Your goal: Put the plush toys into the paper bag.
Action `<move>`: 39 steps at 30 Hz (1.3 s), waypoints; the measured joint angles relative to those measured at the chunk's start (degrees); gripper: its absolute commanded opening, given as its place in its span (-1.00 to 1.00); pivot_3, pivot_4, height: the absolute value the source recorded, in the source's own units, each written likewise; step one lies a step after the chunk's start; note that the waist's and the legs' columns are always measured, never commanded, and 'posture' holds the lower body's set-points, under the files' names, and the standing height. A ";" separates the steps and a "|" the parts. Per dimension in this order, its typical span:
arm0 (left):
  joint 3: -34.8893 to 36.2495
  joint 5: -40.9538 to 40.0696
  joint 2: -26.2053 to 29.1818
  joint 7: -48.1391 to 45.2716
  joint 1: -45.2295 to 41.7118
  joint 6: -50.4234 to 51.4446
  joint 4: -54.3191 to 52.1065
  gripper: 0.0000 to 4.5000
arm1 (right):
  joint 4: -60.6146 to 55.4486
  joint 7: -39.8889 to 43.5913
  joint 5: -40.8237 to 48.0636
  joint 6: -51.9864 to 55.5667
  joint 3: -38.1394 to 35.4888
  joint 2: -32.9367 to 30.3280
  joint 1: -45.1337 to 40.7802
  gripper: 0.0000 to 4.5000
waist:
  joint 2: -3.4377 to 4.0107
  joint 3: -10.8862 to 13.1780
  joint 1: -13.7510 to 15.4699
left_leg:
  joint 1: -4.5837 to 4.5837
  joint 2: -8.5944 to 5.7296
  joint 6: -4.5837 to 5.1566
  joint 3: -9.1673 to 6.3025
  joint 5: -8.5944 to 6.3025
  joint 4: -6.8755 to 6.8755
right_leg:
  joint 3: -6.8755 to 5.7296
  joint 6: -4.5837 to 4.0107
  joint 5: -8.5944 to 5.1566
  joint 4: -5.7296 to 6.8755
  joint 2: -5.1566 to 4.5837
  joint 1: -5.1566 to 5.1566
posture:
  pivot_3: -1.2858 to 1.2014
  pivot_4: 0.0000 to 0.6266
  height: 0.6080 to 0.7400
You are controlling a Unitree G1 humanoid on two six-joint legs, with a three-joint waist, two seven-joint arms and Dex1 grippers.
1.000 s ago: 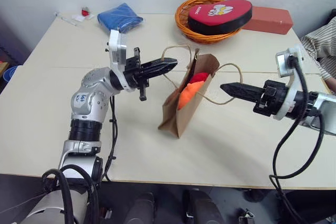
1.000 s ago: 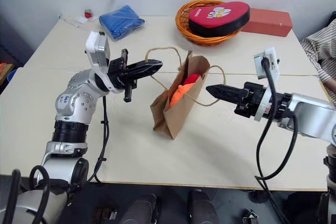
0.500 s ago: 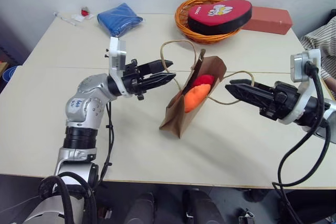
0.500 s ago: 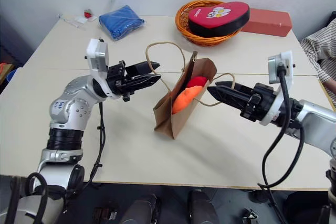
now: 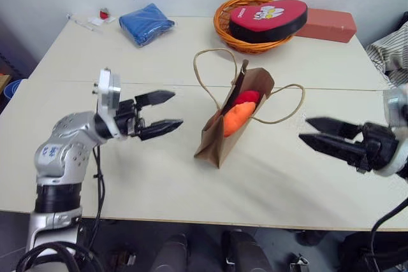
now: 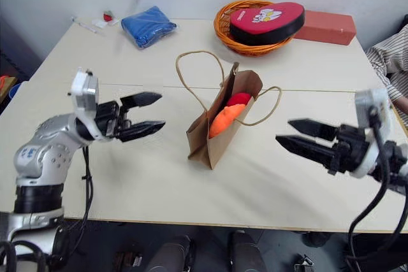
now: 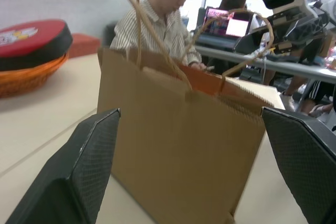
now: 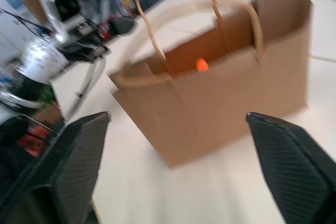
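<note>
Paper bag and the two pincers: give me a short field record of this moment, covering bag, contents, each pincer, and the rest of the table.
bag: brown paper bag upright mid-table, twine handles free
contents: orange plush toy and red plush toy inside, showing at the mouth
left pincer: open, empty, apart from the bag
right pincer: open, empty, apart from the bag
far side: heart-shaped cushion on orange wicker basket; blue folded cloth; red-orange box

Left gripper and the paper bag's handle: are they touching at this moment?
Apart. In the left eye view the left gripper, jaws open, sits well clear of the paper bag, with bare table between its fingertips and the nearest twine handle.
</note>
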 measured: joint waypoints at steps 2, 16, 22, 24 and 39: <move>0.14 -0.08 0.26 0.90 2.74 0.41 -2.58 1.00 | -0.99 3.19 -7.33 -3.92 2.25 1.22 3.19 0.13 | 0.00 0.00 0.02 | 0.02 -0.02 0.01 0.01 0.00 0.03 | 0.04 0.03 0.03 0.02 -0.01 0.01 | 0.03 -0.52 1.00; -7.73 3.38 -11.34 20.33 10.98 1.78 -16.17 1.00 | 1.16 -2.69 -49.07 -28.09 35.71 22.77 -8.54 -0.99 | 0.05 -0.02 -0.17 | 0.37 -0.04 -0.06 -0.06 0.02 -0.05 | 0.01 0.00 0.05 -0.07 0.03 0.29 | 0.03 -0.52 1.00; -9.89 4.12 -13.35 23.77 11.16 1.00 -16.70 1.00 | 1.80 -5.88 -52.51 -26.29 40.07 27.67 -14.16 -0.99 | 0.05 -0.02 -0.37 | 0.41 -0.03 -0.08 -0.06 0.03 -0.06 | 0.01 0.00 0.05 -0.03 0.05 0.28 | 0.03 -0.52 1.00; -10.53 4.58 -13.30 23.91 11.15 0.51 -17.34 1.00 | 1.75 -6.14 -52.97 -25.25 41.12 28.37 -15.25 -0.99 | 0.05 -0.02 -0.36 | 0.40 -0.03 -0.08 -0.06 0.03 -0.06 | 0.02 0.00 0.05 -0.04 0.05 0.28 | 0.03 -0.52 1.00; -14.09 13.69 -15.42 27.82 9.67 -6.74 -16.11 0.72 | 0.87 -6.53 -54.65 -20.04 43.65 29.70 -17.48 -1.00 | 0.05 -0.02 -0.32 | 0.39 -0.07 -0.07 -0.06 0.02 -0.07 | 0.01 0.00 0.05 -0.04 0.03 0.28 | 0.03 -0.52 1.00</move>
